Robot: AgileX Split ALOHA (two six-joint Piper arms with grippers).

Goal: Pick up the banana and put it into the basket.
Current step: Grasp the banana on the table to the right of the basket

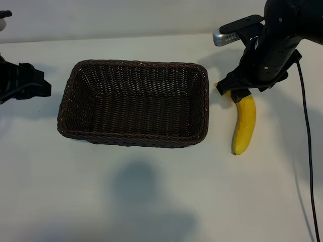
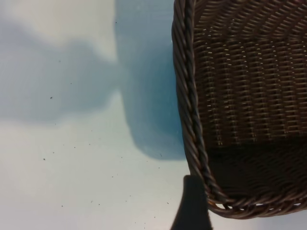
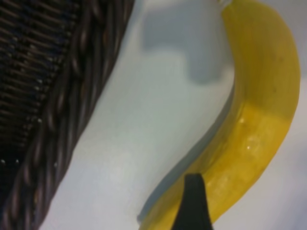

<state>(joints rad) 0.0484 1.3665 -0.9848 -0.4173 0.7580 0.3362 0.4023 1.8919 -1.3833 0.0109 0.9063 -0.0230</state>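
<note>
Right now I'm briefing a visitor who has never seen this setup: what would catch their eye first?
The big dark wicker basket in the middle of the white table, empty. Then the bright yellow banana lying on the table just right of it, with the right pincer open over its far end. The left pincer sits parked at the left edge.

white table (image 1: pixel 151 201), soft shadows, pale wall (image 1: pixel 126 15)

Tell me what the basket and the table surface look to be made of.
Basket: dark-brown woven wicker or rattan-like strands, slightly glossy, with a braided rim; natural or synthetic fibre can't be told. Table: smooth matte white surface, likely laminate or painted board; it shows soft shadows and no grain.
</note>
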